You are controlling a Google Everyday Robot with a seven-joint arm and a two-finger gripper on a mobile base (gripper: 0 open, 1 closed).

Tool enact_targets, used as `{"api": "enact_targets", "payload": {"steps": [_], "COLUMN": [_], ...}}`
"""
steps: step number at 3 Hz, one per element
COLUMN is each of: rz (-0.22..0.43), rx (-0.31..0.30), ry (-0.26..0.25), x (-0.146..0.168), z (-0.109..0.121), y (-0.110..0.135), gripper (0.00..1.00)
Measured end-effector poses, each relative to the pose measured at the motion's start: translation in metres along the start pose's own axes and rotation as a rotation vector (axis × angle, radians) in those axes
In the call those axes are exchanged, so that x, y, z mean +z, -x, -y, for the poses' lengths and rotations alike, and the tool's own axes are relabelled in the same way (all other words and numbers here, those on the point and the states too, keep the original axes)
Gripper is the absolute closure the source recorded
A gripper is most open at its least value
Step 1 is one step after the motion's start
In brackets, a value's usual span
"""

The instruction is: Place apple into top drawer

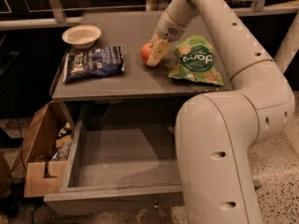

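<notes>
My fingers, at the apple on the tabletop, cover its right side. My arm, cut off at the top edge, hides the right end of the top drawer. Contents of the cardboard box too dim to name.
</notes>
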State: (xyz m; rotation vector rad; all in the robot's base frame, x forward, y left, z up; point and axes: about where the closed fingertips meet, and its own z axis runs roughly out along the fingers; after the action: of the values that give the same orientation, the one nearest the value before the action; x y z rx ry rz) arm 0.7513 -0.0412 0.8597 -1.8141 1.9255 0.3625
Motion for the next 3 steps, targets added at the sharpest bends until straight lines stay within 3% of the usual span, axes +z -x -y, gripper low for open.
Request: {"api": "enact_targets", "payload": {"steps": [2, 3], "rz": [0.065, 0.102], "rx": [-0.059, -0.074], "ry": [-0.044, -0.06], "x": [-0.052, -0.077], "z": [-0.018, -0.038], "y": [0.028, 0.029], "gripper": [1.0, 1.0]}}
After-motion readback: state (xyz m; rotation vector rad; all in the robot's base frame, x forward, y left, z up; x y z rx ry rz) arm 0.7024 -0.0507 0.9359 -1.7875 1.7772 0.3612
